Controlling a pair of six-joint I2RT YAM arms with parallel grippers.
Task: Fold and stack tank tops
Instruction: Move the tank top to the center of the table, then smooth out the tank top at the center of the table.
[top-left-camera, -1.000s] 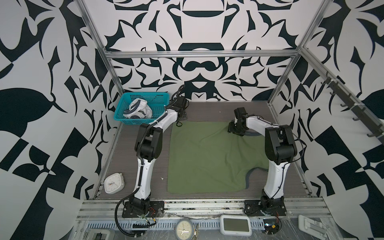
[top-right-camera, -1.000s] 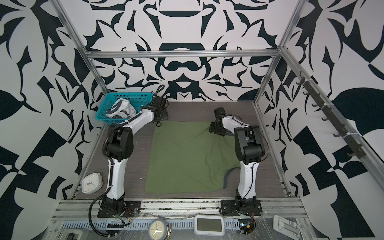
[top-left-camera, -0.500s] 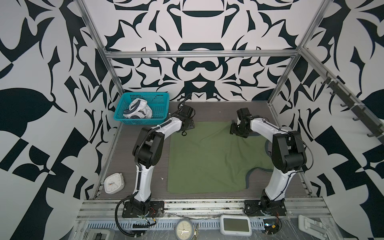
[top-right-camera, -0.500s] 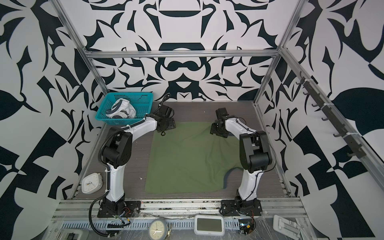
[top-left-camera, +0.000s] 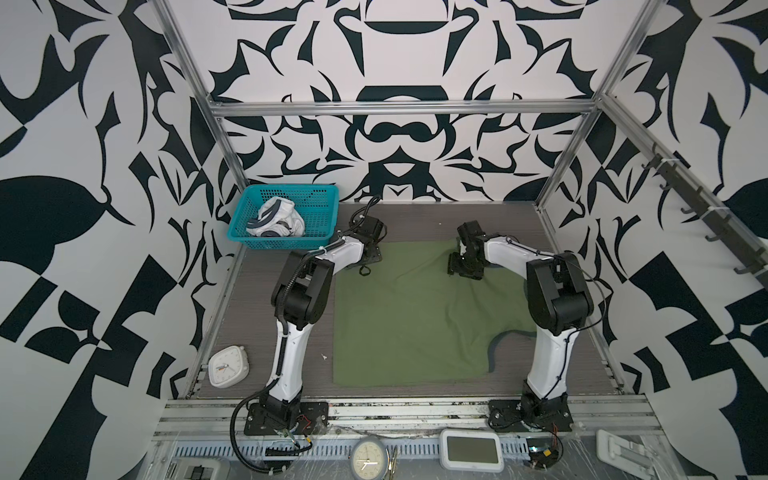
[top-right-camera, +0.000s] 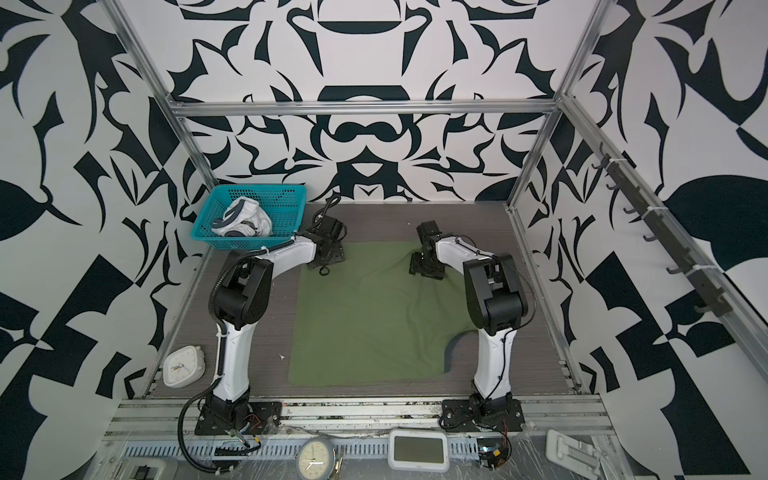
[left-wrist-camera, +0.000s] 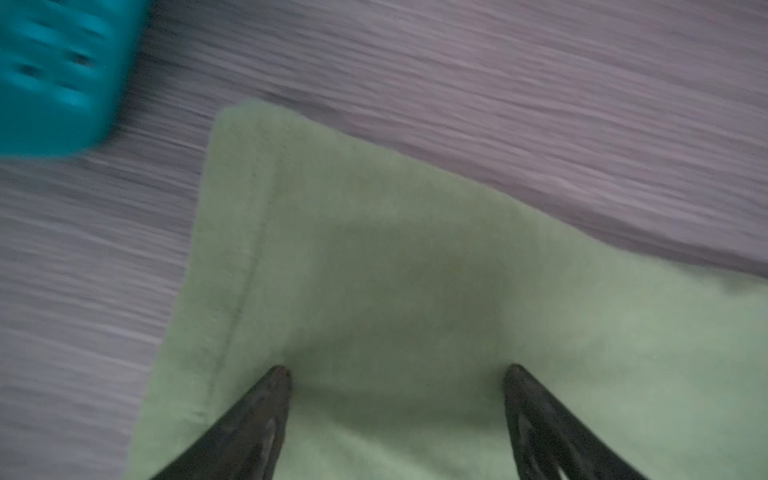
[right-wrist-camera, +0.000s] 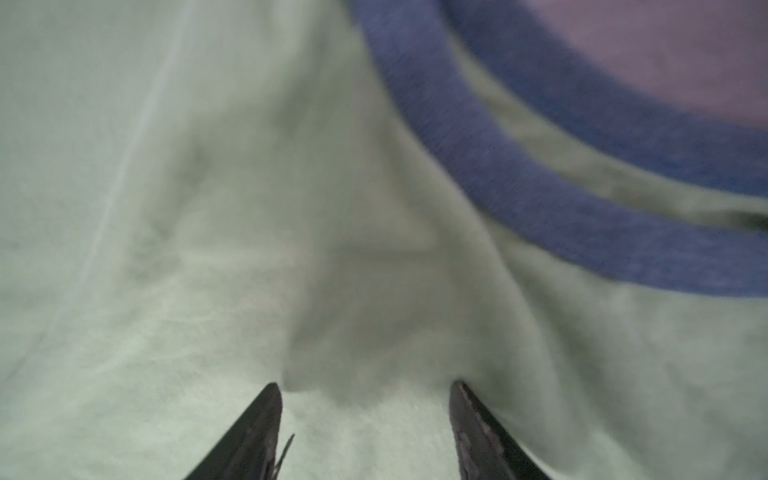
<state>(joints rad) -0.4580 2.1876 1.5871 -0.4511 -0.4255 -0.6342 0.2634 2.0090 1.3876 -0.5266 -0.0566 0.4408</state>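
Olive tank top (top-left-camera: 411, 316) lies flat, soft, blue-trimmed.

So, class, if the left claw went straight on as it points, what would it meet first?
Probably the olive green tank top, near its hemmed corner: the open left claw points down at it, though the gap is unclear.

Green tank top (top-right-camera: 365, 316) flat (white one (top-right-camera: 245, 218) in basket (top-right-camera: 249, 243))

Bundled top (top-left-camera: 276, 218) in basket (top-left-camera: 322, 208), behind-left of flat top (top-left-camera: 407, 316)
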